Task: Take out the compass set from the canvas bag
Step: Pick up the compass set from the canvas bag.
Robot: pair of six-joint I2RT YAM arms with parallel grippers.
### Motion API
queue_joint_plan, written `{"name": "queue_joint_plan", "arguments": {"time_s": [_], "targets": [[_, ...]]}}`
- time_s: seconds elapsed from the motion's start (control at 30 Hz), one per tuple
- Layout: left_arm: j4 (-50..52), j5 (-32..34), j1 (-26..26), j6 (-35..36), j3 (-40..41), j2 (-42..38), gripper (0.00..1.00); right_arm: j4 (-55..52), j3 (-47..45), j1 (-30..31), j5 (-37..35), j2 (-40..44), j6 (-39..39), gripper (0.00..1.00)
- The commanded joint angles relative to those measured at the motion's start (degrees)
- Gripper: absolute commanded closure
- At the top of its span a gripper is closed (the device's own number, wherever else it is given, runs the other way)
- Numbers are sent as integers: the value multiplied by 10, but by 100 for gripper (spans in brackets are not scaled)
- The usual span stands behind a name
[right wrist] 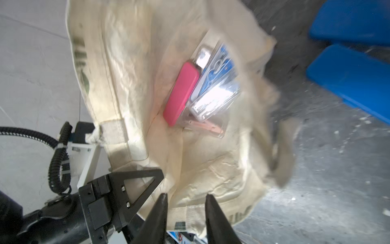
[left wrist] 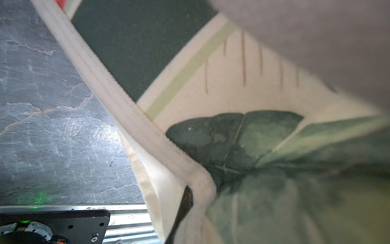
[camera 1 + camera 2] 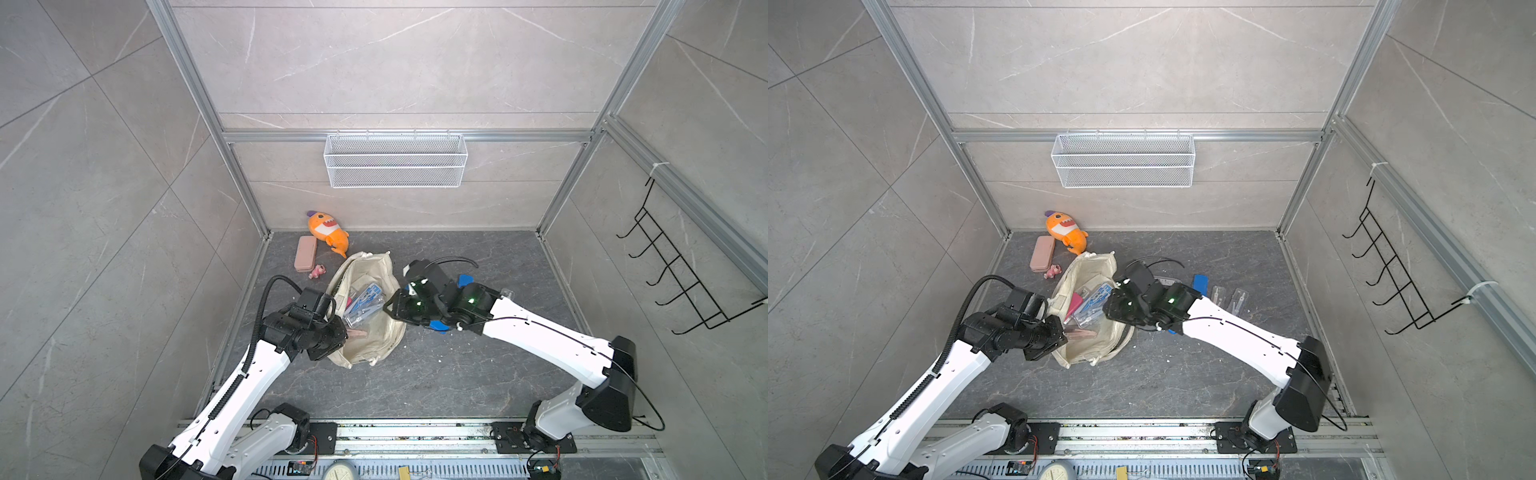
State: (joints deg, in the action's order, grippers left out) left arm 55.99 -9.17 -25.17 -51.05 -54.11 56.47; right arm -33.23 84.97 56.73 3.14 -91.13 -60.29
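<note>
Both top views: the canvas bag (image 3: 374, 345) lies on the table with its mouth open. The compass set (image 3: 365, 305), a clear case with a blue card, is inside beside a pink case (image 3: 1074, 305). We see nothing in the wall basket (image 3: 395, 160). The left gripper (image 3: 337, 322) is at one rim and the right gripper (image 3: 1106, 309) at the mouth.

Left wrist: a fingertip (image 2: 186, 200) is against the hem, clamped on the cloth.

Right wrist: the jaws are part-spread over the bag rim, pinching nothing. We judge this the reach-in step. Next, the right gripper goes deeper and closes on the case, not the cloth.
</note>
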Motion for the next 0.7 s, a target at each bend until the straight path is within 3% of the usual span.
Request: {"name": "queue_joint_plan", "arguments": {"time_s": [0.0, 0.5, 0.67], "targets": [[12, -11, -3, -9, 7, -12, 100, -20, 34, 30, -35, -57, -74, 67], [8, -13, -3, -13, 27, -36, 100, -16, 136, 31, -55, -236, -197, 55], [8, -14, -3, -15, 36, -48, 100, -5, 139, 11, -55, -274, -228, 46]]}}
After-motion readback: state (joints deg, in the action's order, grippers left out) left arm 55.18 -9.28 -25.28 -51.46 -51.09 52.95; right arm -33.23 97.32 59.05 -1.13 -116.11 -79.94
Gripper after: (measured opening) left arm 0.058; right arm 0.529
